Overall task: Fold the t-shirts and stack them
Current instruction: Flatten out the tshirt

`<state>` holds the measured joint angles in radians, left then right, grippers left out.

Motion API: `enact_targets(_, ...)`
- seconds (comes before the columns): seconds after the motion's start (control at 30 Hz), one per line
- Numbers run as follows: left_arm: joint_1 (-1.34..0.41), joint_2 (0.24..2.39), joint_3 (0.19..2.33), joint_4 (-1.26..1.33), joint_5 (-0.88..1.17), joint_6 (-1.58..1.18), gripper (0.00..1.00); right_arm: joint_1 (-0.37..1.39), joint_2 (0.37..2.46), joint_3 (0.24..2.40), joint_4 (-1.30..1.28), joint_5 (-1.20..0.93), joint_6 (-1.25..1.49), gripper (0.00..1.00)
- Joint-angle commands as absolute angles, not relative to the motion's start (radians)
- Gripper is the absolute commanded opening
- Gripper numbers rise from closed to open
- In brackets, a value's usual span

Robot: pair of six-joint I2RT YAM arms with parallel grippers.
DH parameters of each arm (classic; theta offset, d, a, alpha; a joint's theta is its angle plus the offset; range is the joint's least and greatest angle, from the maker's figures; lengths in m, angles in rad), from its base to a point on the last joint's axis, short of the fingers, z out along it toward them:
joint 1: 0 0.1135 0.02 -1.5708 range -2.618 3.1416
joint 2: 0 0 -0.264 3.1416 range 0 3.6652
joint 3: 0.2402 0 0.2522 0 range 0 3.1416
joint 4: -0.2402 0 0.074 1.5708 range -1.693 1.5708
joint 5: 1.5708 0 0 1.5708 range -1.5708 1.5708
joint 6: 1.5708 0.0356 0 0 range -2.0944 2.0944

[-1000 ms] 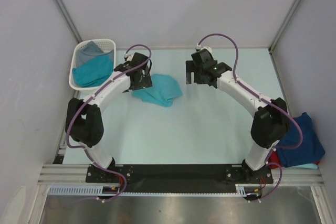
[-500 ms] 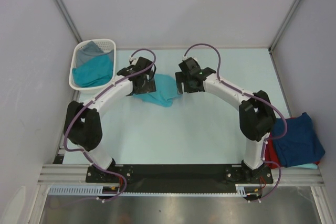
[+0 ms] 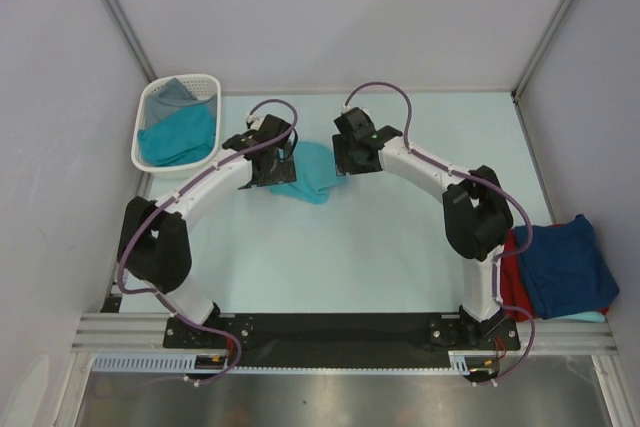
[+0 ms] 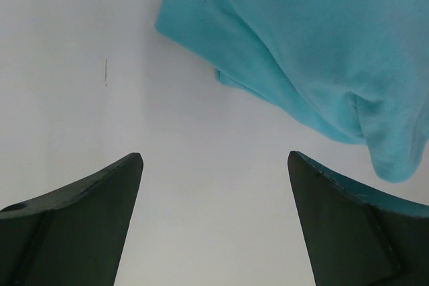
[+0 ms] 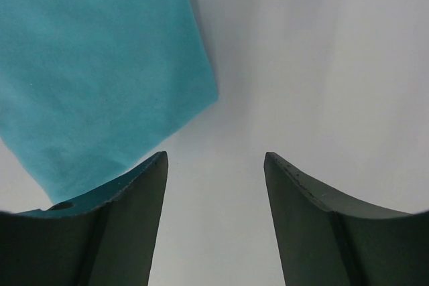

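Note:
A crumpled teal t-shirt (image 3: 312,173) lies on the table between my two grippers. My left gripper (image 3: 272,161) hovers at its left edge and stands wide open. In the left wrist view the shirt (image 4: 322,51) lies ahead and to the right, and only bare table shows between the left gripper's fingertips (image 4: 214,155). My right gripper (image 3: 346,153) is at the shirt's right edge. In the right wrist view the shirt (image 5: 94,72) reaches down behind the left finger (image 5: 127,212), and the right gripper (image 5: 215,155) is open on nothing.
A white slotted basket (image 3: 186,78) at the back left holds a teal shirt (image 3: 180,137) and a grey one (image 3: 172,93). At the table's right edge a navy shirt (image 3: 565,267) lies on a red one (image 3: 514,285). Walls enclose the table on three sides.
The right arm has swung left to the teal shirt's right edge and its jaws have narrowed. The left gripper has shifted slightly right onto the shirt's left edge.

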<state>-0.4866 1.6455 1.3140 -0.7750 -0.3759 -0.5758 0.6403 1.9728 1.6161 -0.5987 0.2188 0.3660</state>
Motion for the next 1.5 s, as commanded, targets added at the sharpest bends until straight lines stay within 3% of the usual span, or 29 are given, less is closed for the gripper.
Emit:
enact_targets(0.0, -0.486, 1.568, 1.302, -0.788, -0.414, -0.595, 0.95, 0.658, 2.009, 1.672, -0.583, 0.178, 0.379, 0.67)
enact_targets(0.43, -0.488, 1.540, 1.258, -0.787, -0.405, -0.606, 0.95, 0.787, 1.990, 1.660, -0.578, 0.164, 0.393, 0.69)
enact_targets(0.87, -0.486, 1.526, 1.243, -0.792, -0.411, -0.607, 0.95, 0.804, 2.019, 1.690, -0.557, 0.143, 0.376, 0.70)
enact_targets(0.97, -0.488, 1.528, 1.244, -0.798, -0.413, -0.606, 0.95, 0.796, 2.054, 1.721, -0.566, 0.132, 0.379, 0.63)
enact_targets(1.1, -0.488, 1.526, 1.238, -0.798, -0.417, -0.606, 0.95, 0.795, 2.072, 1.740, -0.565, 0.129, 0.380, 0.46)
enact_targets(1.37, -0.486, 1.545, 1.242, -0.793, -0.410, -0.606, 0.95, 0.788, 2.075, 1.738, -0.568, 0.132, 0.379, 0.34)
enact_targets(1.47, -0.488, 1.551, 1.250, -0.793, -0.405, -0.606, 0.95, 0.788, 2.068, 1.738, -0.569, 0.135, 0.377, 0.23)
